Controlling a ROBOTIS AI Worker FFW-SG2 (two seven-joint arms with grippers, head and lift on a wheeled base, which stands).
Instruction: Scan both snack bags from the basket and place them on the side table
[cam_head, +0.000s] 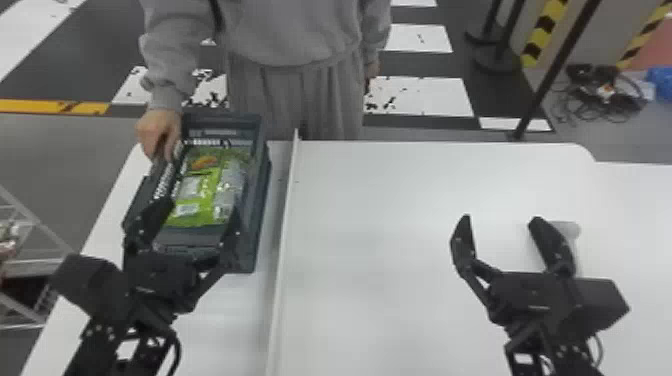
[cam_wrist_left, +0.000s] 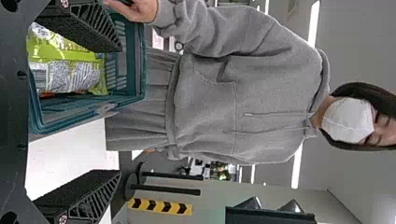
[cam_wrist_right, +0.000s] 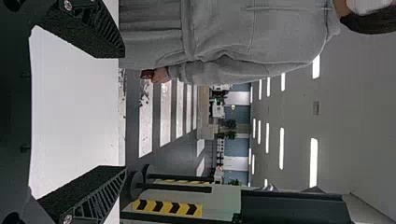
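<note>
We're seeing left gripper (cam_head: 202, 212), fingers parted, at basket (cam_head: 257, 205); snacks (cam_head: 197, 192) lying inside; person's hand (cam_head: 159, 132) touching rim; right gripper (cam_head: 501, 221) hovering over table (cam_head: 380, 240), fingers parted.

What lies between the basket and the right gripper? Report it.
In the head view, a white divider and white tabletop lie between basket and right gripper.

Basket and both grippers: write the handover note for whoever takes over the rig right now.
Left gripper: open, empty, at the basket's near end.
Right gripper: open, empty, above the white table.
Person's hand: on the basket.
Green snack packaging: in the basket; bag count unclear.
Done: no scan or placement evident.
Left: grasp, scan, place on side table.
</note>
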